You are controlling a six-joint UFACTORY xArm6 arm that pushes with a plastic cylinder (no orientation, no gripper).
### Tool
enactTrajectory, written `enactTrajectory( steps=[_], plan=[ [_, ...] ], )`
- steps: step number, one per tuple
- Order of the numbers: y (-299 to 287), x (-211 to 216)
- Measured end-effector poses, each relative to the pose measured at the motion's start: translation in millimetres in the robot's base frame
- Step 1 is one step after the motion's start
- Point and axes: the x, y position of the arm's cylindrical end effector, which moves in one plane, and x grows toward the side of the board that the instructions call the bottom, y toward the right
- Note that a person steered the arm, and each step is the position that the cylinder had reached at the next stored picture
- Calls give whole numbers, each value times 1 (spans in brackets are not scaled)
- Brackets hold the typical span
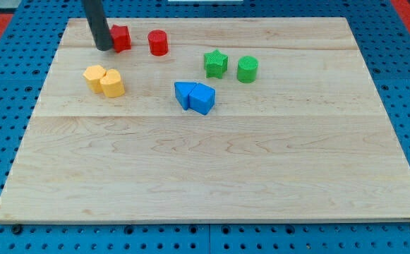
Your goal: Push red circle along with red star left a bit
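The red circle (158, 43) stands near the view's top, left of centre. The red star (121, 38) lies a short gap to its left, partly hidden by my rod. My tip (104, 49) rests on the board right at the red star's left side, touching or nearly touching it. The red circle is well to the right of the tip, with the star between them.
Two yellow blocks (104, 80) sit together below the tip. Two blue blocks (195, 96) sit together near the centre. A green star (216, 63) and a green circle (247, 69) lie at the upper right. The wooden board (212, 176) lies on a blue pegboard.
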Motion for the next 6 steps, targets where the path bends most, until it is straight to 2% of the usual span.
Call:
enactTrajectory(
  steps=[1, 2, 3, 4, 6],
  plan=[
    [33, 25],
    [97, 25],
    [131, 6],
    [117, -18],
    [41, -34]
  ],
)
